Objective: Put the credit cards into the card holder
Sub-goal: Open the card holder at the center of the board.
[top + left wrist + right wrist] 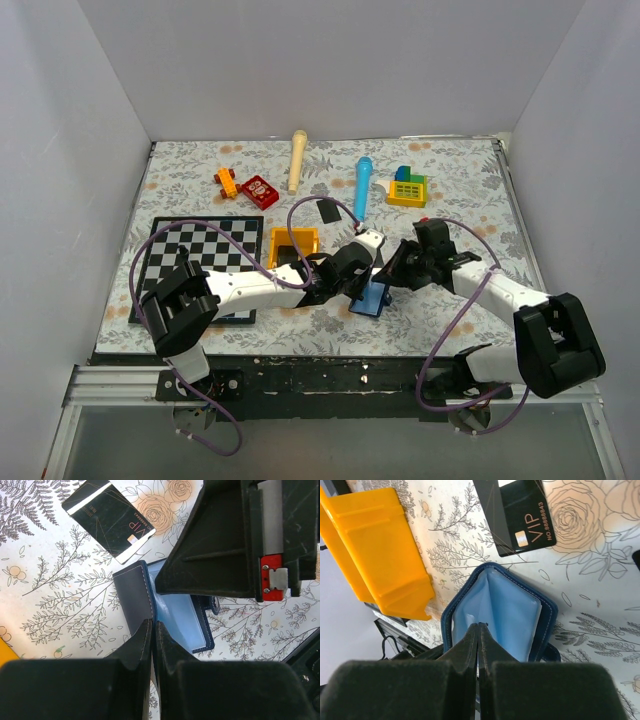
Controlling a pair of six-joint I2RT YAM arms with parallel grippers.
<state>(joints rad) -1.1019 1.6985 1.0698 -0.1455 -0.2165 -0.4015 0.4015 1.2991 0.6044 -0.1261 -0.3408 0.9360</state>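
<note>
White-walled enclosure with a floral-printed worktop point(470, 200), both arms bolted at its near edge and converging just in front of their bases. The card holder point(131, 597) sits between them, near the front centre, spread open so that its light blue pocket lining faces up. The left end effector point(152, 630) is closed narrow, its tips pinching the stitched edge of the navy flap. The right end effector point(478, 630) is likewise closed, tips pressed together on the blue lining, apparently gripping a pocket leaf. The opposed grips seem meant to keep the holder open and steady as a slot for loading. One credit card point(517, 515), glossy black with "VIP" lettering, lies flat on the worktop just beyond the holder, not touching it and not yet inserted. A dark rectangle point(328, 211) farther back may be the second card. Beside the holder stands a yellow bin point(375, 555), with a chessboard point(190, 250) to the left. Along the far edge lie a wooden peg point(297, 158) and a blue cylinder point(362, 185).
</note>
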